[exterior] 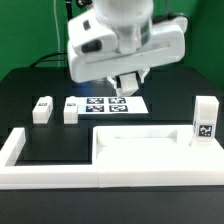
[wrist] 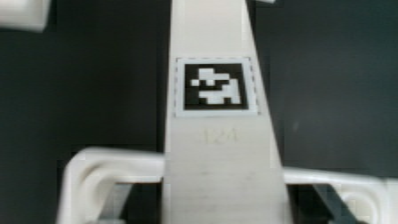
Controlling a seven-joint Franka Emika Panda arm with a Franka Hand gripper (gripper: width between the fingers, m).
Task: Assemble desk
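We see the gripper (exterior: 130, 76) pinching a leg (exterior: 124, 86) of the desk. In the wrist view this gripped leg (wrist: 217, 90) runs straight away from the camera, with its square tag (wrist: 217, 85) facing us. At its near end two white rounded pieces flank it. We cannot tell whether those are the pads themselves, since the contact line is blurred and cut by the picture's edge.

In the exterior view the gripped leg hangs tilted under the hand, above the far edge of the marker board (exterior: 105, 104). Its upper part is hidden by the arm's white body. Its lower end does not touch the black table (exterior: 60, 140).

Two more legs, the outer leg (exterior: 41, 108) and the inner leg (exterior: 70, 110), lie flat on the exterior view's left of the board, a little apart. The tabletop (exterior: 140, 133) lies nearer the camera, inside the border wall (exterior: 20, 152), and is cut off at the exterior view's right. There an upright leg (exterior: 205, 120) stands at the tabletop's far corner. We cannot make out whether it is on the tabletop or just behind it.
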